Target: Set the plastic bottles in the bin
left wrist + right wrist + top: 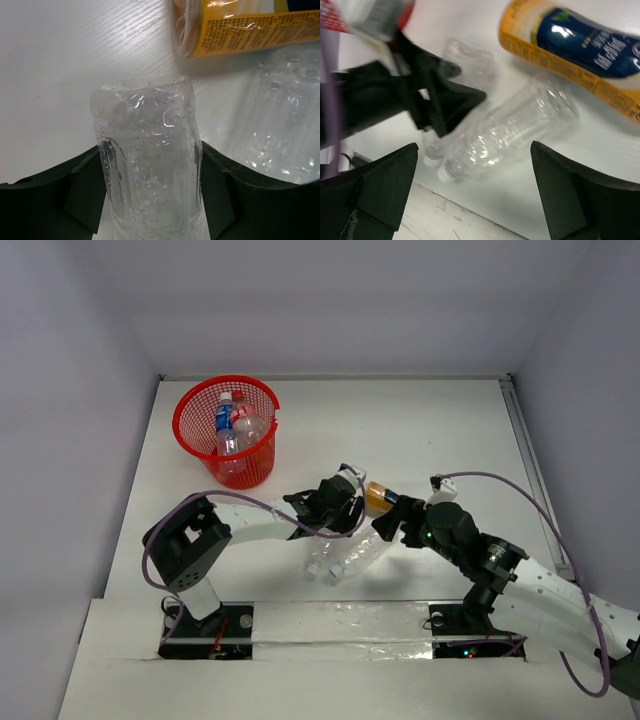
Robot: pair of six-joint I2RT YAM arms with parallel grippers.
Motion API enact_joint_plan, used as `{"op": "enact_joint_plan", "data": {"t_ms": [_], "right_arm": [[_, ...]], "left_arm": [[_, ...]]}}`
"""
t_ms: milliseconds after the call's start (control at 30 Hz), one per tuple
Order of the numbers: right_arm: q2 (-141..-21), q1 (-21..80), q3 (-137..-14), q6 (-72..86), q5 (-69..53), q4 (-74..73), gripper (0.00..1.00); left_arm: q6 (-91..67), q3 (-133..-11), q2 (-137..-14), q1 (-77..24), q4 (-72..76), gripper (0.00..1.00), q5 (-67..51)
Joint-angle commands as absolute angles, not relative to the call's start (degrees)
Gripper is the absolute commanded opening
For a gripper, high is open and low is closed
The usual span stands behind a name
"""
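Observation:
A clear plastic bottle (pixel 147 170) lies on the white table with my left gripper (pixel 150 147) shut on it, both fingers pressed to its sides. A second clear bottle (pixel 520 125) lies right beside it, white cap toward the near edge. The orange bottle (pixel 378 498) with a dark label lies just beyond them. My right gripper (pixel 474 146) hovers open over the second clear bottle and holds nothing. The red mesh bin (pixel 190 440) stands at the far left with bottles (pixel 230 425) inside it.
The table's near edge (pixel 470 220) runs just below the bottle caps. Grey walls close the table on the left, back and right. My two arms meet closely at the table's middle, and the left gripper (pixel 432 102) shows in the right wrist view.

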State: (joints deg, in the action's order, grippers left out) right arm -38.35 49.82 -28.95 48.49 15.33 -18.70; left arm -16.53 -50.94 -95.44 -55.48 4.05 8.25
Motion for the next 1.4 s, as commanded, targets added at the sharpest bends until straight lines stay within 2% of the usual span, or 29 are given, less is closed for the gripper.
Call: {"op": "enact_joint_plan", "data": {"t_ms": [0, 133, 267, 467, 767, 967, 1167, 1367], "right_arm": [[-39.37, 49.83, -28.39, 52.47, 15.99, -23.11, 1.00], [-42.18, 49.83, -29.17, 53.70, 17.83, -26.44, 1.00], [-48.24, 49.83, -31.99, 53.70, 21.18, -27.16, 1.00], [-57.64, 49.83, -36.11, 54.49, 22.67, -21.01, 1.00], [-64.15, 49.83, -34.90, 57.22, 21.80, -17.32, 1.00], [-67.32, 49.83, -32.43, 56.17, 21.44, -14.07, 1.00], [-73.91, 49.83, -33.84, 51.78, 18.03, -9.24, 0.98], [-75.50, 49.83, -34.89, 48.43, 16.17, -6.15, 0.91]], "left_arm": [[-18.10, -48.53, -87.38, -55.63, 4.92, 0.60, 10.90], [-20.29, -47.11, -75.72, -55.63, 5.62, 0.54, 12.12], [-21.53, -50.00, -67.62, -55.63, 8.08, 0.54, 15.20], [-18.99, -56.33, -61.27, -55.11, 7.91, 0.54, 22.58], [-18.55, -63.71, -53.89, -46.15, 2.12, 0.54, 29.09], [-16.53, -69.34, -52.03, -35.71, -1.30, 0.54, 34.71], [-10.74, -73.38, -54.31, -29.72, -0.62, 0.54, 44.72], [-3.79, -73.22, -58.52, -21.46, 6.14, 0.50, 48.34]]}}
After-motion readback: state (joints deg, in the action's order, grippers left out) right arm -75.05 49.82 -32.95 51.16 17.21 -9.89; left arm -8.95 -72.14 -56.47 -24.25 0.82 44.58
